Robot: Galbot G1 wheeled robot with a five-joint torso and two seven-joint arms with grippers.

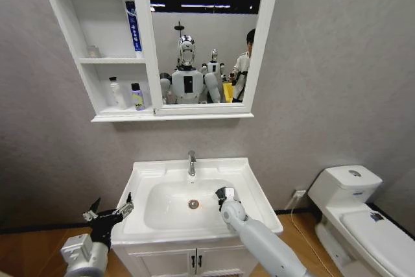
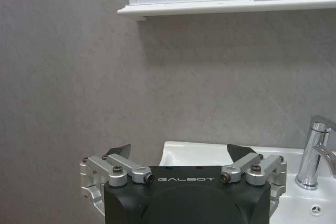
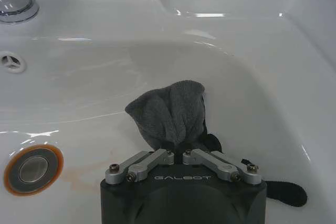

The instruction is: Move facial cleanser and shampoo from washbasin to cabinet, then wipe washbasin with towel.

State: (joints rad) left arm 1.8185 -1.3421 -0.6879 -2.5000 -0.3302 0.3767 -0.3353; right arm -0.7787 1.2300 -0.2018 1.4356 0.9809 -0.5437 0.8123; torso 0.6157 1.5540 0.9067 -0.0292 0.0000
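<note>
Looking down from the head view, the washbasin sits below the wall-hung cabinet, whose lower shelf carries a white bottle and a dark bottle with a yellow label; which is cleanser and which shampoo I cannot tell. The right tool reaches into the bowl just right of the drain, while the left tool hangs off the basin's left edge, its jaws spread and holding nothing.

In the left wrist view, the left tool faces the grey wall, its fingers apart, with the basin's corner beyond and the tap to one side. The picture's top edge cuts off the bottles above.

In the right wrist view, the right tool is clamped on the towel, which bunches forward from the fingertips and lies on the bowl's sloping wall. The unwiped bowl lies ahead and toward the drain, so the right arm is the one placed to wipe. The towel's underside and its contact with the ceramic are hidden.
</note>
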